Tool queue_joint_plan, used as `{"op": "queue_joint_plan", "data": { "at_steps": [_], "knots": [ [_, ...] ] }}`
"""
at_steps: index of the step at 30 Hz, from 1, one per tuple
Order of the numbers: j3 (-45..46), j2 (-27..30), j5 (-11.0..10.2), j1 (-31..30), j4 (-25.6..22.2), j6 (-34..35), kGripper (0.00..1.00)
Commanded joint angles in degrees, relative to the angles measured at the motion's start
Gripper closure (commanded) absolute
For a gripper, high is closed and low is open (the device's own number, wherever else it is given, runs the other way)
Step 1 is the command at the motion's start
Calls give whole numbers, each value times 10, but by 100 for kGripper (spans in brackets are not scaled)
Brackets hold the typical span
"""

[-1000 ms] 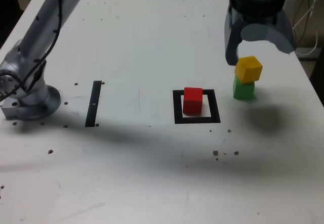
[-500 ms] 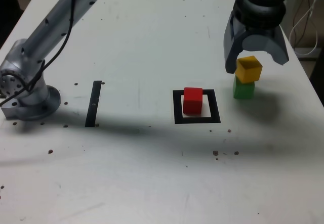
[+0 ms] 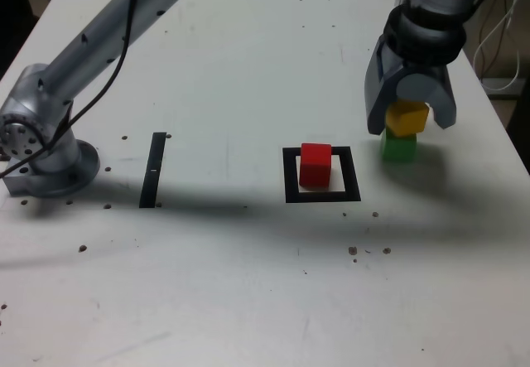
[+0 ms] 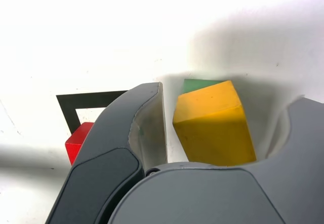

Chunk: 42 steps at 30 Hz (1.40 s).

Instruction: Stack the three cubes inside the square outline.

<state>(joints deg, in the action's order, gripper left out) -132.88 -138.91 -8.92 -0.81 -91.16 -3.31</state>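
Pincer point(image 3: 412, 123) straddles yellow cube point(image 3: 407, 118) (green cube point(image 3: 399, 147) beneath).

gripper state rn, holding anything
Gripper: open, fingers on either side of the yellow cube, a gap showing on both sides, nothing held.

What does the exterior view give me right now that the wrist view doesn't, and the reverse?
Exterior only: the arm's base and the black strip.
Wrist only: the gap between each of the fingers and the yellow cube.
Both: the yellow cube on the green cube, and the red cube at the square outline.
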Motion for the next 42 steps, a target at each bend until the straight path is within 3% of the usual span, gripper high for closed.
{"op": "queue_joint_plan", "data": {
  "at_steps": [1,6,12,18,25,31,42],
  "knots": [
    [-5,1,-6,0,-2,-1,57],
    [-7,5,-15,0,-1,-2,71],
    [-8,5,-6,0,3,-3,81],
    [-9,6,0,0,5,-6,87],
    [-6,23,8,-1,0,-20,88],
    [60,96,11,-13,5,-27,88],
    [245,260,21,-33,56,-14,88]
  ]
}}
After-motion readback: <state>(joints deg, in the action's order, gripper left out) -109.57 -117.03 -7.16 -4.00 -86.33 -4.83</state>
